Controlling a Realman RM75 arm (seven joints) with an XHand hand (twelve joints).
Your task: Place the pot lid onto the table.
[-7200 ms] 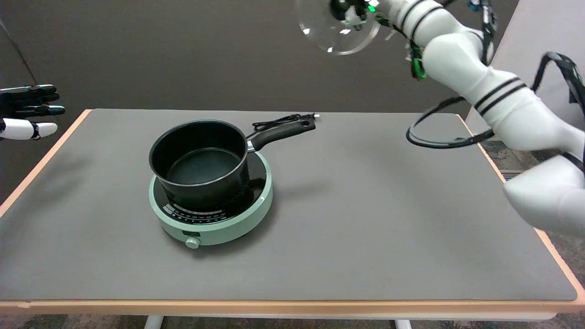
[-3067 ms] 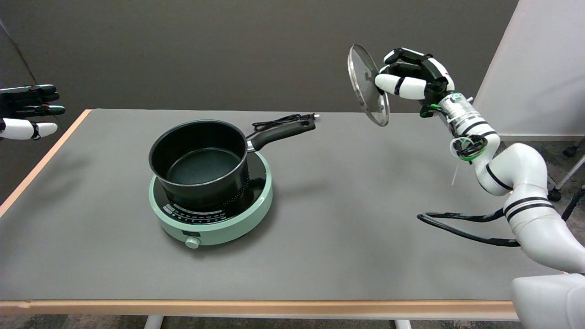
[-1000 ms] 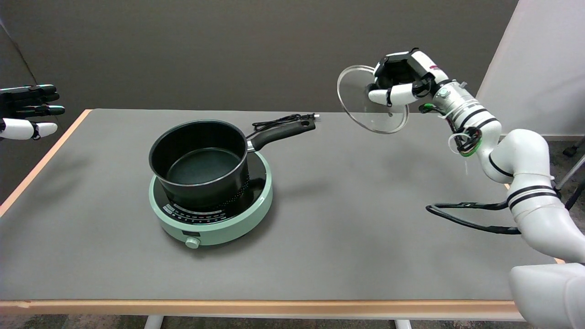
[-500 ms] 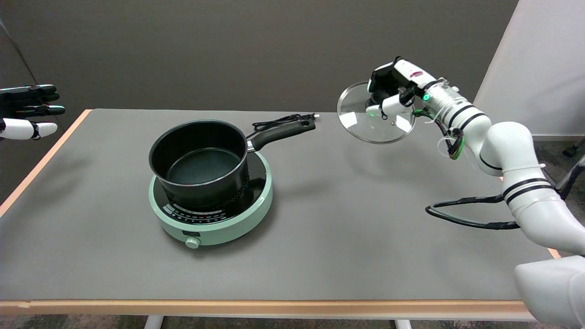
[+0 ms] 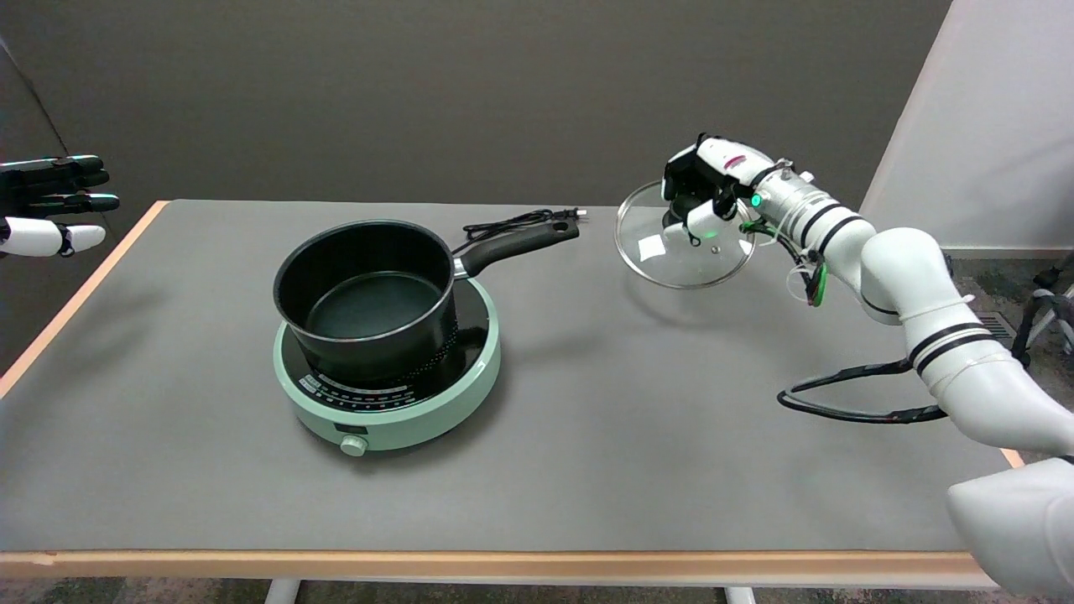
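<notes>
right hand (image 5: 703, 186) is seen clamped from above on the knob of the glass pot lid (image 5: 684, 245), its black-and-white fingers (image 5: 700, 220) curled down around the knob, so the knob itself is mostly hidden. the pot lid is held close to level, slightly tilted, over the far right part of the table (image 5: 638, 419); a soft shadow is cast on the grey surface under and in front of it, and whether its rim is touching the surface cannot be told. a green light is shown at the wrist, and green glints are reflected in the glass. the white right arm (image 5: 914, 310) is stretched in from the lower right, with a black cable (image 5: 847, 401) looped beneath it over the table's right side. well apart to the left, a black pot (image 5: 367, 295) is seated uncovered on a pale green hotplate (image 5: 394, 411), its handle (image 5: 518, 243) pointed toward the far right. a black power cord (image 5: 520, 221) is lain just behind the handle, near the far edge. the idle left hand (image 5: 50, 203) is held in the air at the upper left, beyond the table's left edge
</notes>
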